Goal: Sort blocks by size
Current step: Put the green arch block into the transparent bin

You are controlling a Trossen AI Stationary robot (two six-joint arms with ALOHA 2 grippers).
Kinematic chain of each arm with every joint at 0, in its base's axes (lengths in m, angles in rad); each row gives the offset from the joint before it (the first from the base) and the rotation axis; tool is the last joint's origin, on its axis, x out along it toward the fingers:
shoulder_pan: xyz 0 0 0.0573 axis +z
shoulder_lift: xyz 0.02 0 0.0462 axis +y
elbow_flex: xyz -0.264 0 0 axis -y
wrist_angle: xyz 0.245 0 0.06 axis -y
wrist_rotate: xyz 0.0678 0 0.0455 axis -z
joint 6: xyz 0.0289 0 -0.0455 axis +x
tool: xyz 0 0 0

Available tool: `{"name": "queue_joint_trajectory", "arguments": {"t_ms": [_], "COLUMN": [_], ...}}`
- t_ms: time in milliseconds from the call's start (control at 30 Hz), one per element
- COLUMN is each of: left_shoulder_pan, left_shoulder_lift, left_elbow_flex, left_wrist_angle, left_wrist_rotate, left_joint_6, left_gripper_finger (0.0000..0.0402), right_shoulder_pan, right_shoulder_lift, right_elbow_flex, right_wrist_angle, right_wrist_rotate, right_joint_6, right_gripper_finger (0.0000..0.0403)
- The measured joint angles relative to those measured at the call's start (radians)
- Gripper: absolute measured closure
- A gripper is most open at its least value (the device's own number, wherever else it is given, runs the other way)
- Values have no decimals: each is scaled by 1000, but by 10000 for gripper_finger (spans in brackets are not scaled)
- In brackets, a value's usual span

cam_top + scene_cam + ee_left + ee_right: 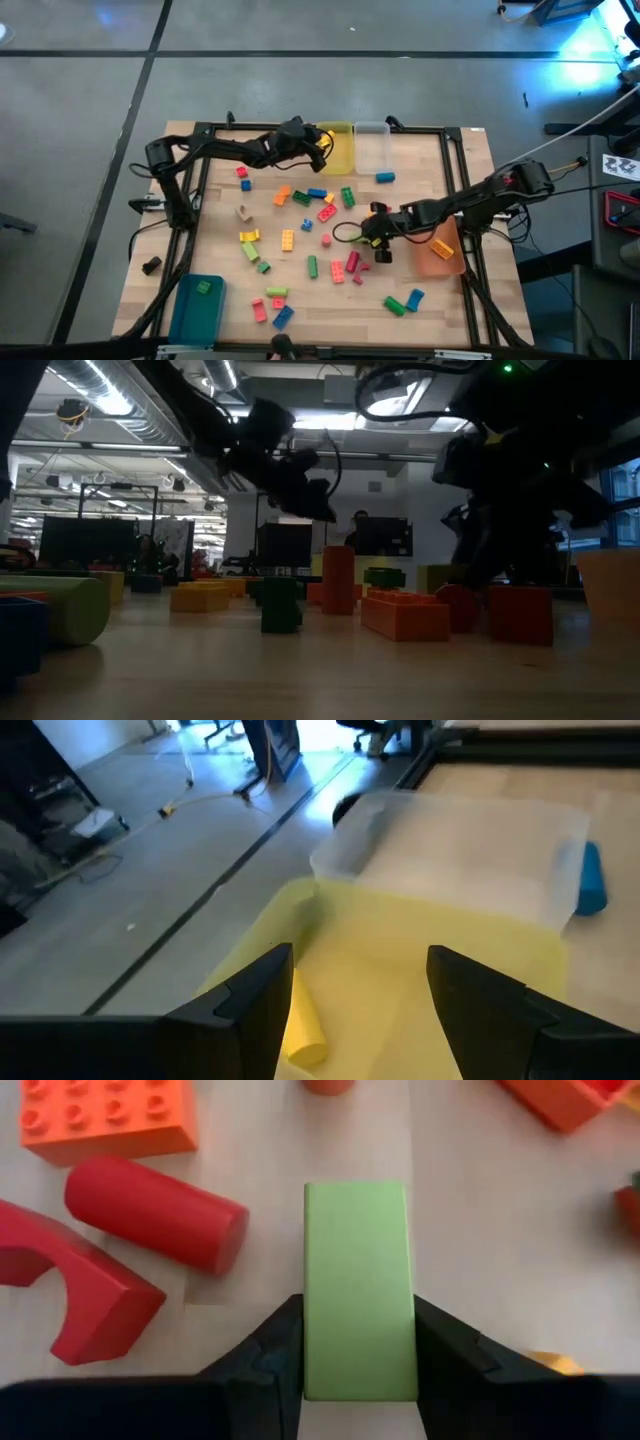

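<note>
Many small coloured blocks (pixel 300 235) lie scattered over the wooden table. My right gripper (pixel 378 228) is among them at the middle right, shut on a light green block (pixel 358 1280). A red cylinder (pixel 155 1212), a red arch (pixel 80 1305) and an orange brick (pixel 105 1120) lie on the table beside it. My left gripper (pixel 325 140) is open and empty over the yellow bin (pixel 420 940) at the far edge. A yellow cylinder block (pixel 302 1028) lies in that bin. My right gripper pinches the green block's two long sides (pixel 312 1350) between its two fingers, at the end nearer the wrist. The fingers lie along the block, whose other end sticks out past the fingertips. I cannot tell whether the block is clear of the table.
A clear bin (pixel 372 148) stands right of the yellow bin, with a blue block (pixel 385 177) beside it. An orange bin (pixel 440 250) is at the right edge. A teal bin (pixel 195 305) holding a green block is at the near left. A black cable loop (pixel 345 232) hangs from my right arm above the blocks.
</note>
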Motion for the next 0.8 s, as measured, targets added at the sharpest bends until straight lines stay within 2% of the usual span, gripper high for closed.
{"name": "queue_joint_trajectory", "arguments": {"t_ms": [200,367,600,733,800], "left_shoulder_pan": [-19,-28,-38,-45,-51], "left_shoulder_lift": [-139,-261,-420,-477,-495], "left_elbow_flex": [1,1,1,1,1], "left_wrist_angle": [-148,-327,-639,-780,-844], "left_wrist_rotate": [1,2,5,10,13], "left_joint_6": [10,-5,-80,-110,-129], "left_gripper_finger": [185,185,185,185,185], "right_shoulder_pan": [-63,-135,-259,-354,-413], "right_shoulder_lift": [-22,-25,-25,-25,-25], "right_elbow_flex": [138,287,476,530,535], "right_wrist_angle": [-233,-450,-683,-718,-711], "right_wrist_rotate": [0,24,211,339,367], "right_joint_6": [-95,-236,-427,-512,-558], "right_gripper_finger": [247,265,254,244,251]}}
